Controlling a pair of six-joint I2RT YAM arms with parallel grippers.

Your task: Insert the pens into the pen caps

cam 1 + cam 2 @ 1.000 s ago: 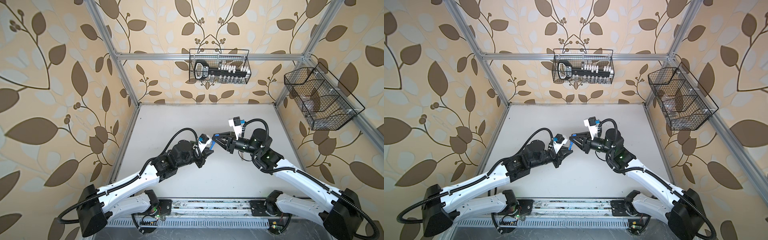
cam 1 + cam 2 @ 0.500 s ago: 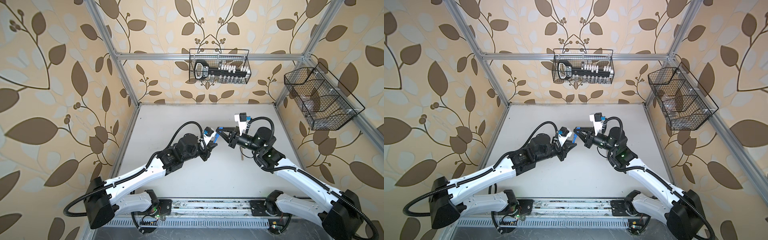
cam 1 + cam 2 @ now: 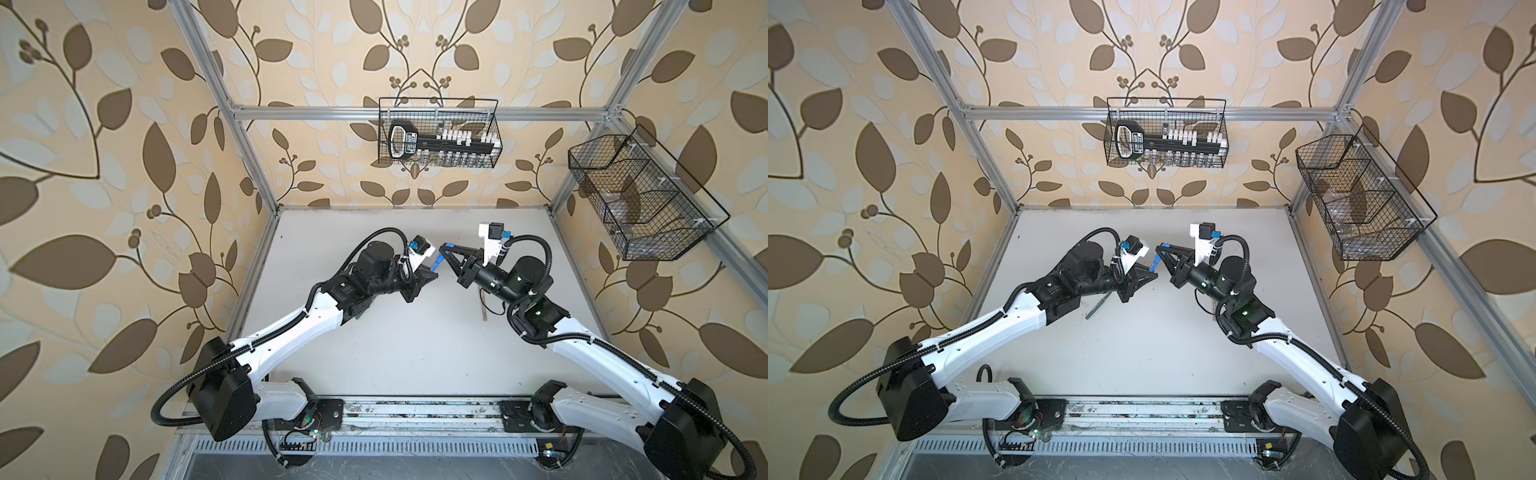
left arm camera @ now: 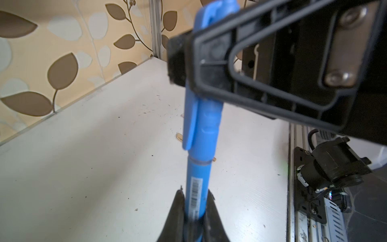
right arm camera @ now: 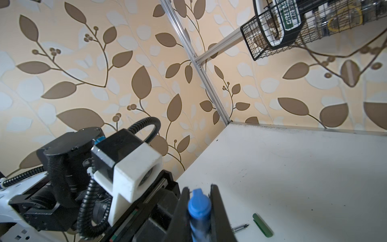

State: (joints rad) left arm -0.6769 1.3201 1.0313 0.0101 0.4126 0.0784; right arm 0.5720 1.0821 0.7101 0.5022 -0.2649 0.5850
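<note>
- The blue pen (image 4: 199,180) is clenched by the left end effector (image 4: 194,211), apparently as an anchor.
- The blue cap (image 4: 206,117) is grasped by the right end effector (image 5: 200,201), probably for pushing on.

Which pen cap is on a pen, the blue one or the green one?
The blue cap: it sits on the blue pen, pinched by the fingers of the right gripper. The green cap lies on the table, not on a pen.

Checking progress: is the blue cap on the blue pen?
On. In the left wrist view the blue cap covers the end of the blue pen; no tip shows.
</note>
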